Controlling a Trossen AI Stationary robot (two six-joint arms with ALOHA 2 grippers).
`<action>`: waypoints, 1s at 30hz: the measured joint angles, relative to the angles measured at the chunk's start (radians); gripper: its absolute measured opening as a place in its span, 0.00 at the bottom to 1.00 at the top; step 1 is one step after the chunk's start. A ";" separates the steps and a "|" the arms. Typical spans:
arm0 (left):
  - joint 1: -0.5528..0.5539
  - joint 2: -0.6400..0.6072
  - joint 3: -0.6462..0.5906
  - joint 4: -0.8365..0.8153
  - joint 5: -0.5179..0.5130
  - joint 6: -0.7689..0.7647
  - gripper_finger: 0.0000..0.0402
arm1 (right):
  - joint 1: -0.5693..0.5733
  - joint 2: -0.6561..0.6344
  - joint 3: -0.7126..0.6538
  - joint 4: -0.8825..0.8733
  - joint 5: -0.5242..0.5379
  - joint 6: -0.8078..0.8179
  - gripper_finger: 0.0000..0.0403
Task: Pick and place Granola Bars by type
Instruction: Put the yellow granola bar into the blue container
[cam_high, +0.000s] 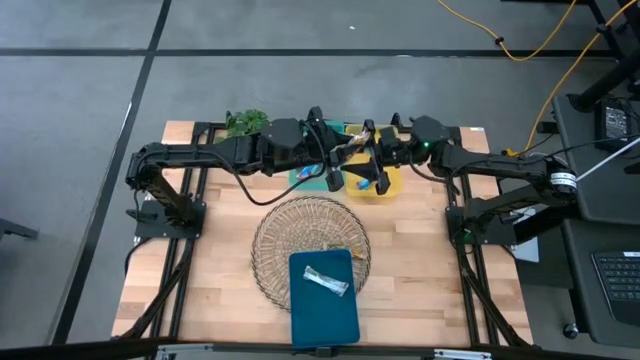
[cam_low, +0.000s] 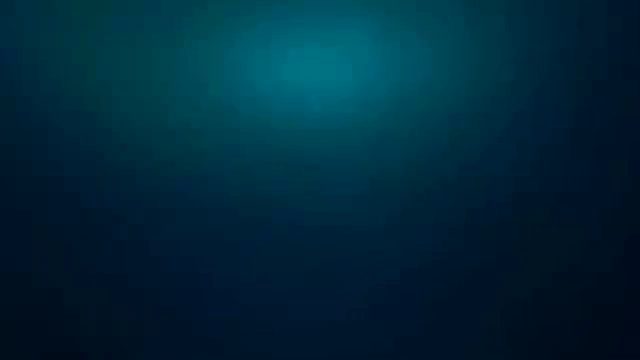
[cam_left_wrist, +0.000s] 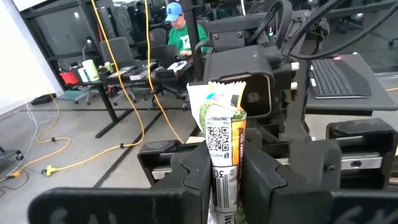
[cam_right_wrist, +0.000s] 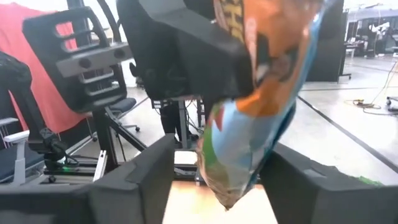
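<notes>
Pinched upright in the left end effector (cam_left_wrist: 225, 180), the granola bar (cam_left_wrist: 222, 140) looked light and crinkly, best gripped mid-wrapper, as the right end effector's (cam_right_wrist: 217, 180) open fingers flanked it.

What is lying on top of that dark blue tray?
One silvery-white granola bar lies on the dark blue tray. The tray rests over the wire basket, hiding whatever lies beneath it.

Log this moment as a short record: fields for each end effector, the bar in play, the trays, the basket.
left end effector: shut on a granola bar, held upright above the far trays
right end effector: facing the left one, fingers either side of the same bar's free end, not yet closed
dark blue tray: lying on the wire basket's near side, one silvery white bar on it
wire basket: mid-table
yellow tray: under the right end effector
low view: dark, shows nothing
</notes>
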 joint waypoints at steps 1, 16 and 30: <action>0.000 0.000 0.000 0.000 0.000 0.000 0.14 | 0.000 0.000 0.000 -0.008 0.000 -0.003 0.50; -0.003 -0.003 0.000 -0.023 0.028 0.007 0.20 | 0.000 0.000 0.000 -0.023 -0.001 -0.002 0.12; -0.073 -0.124 0.000 -0.265 -0.057 -0.030 0.37 | -0.001 -0.015 0.000 -0.083 -0.024 -0.032 0.12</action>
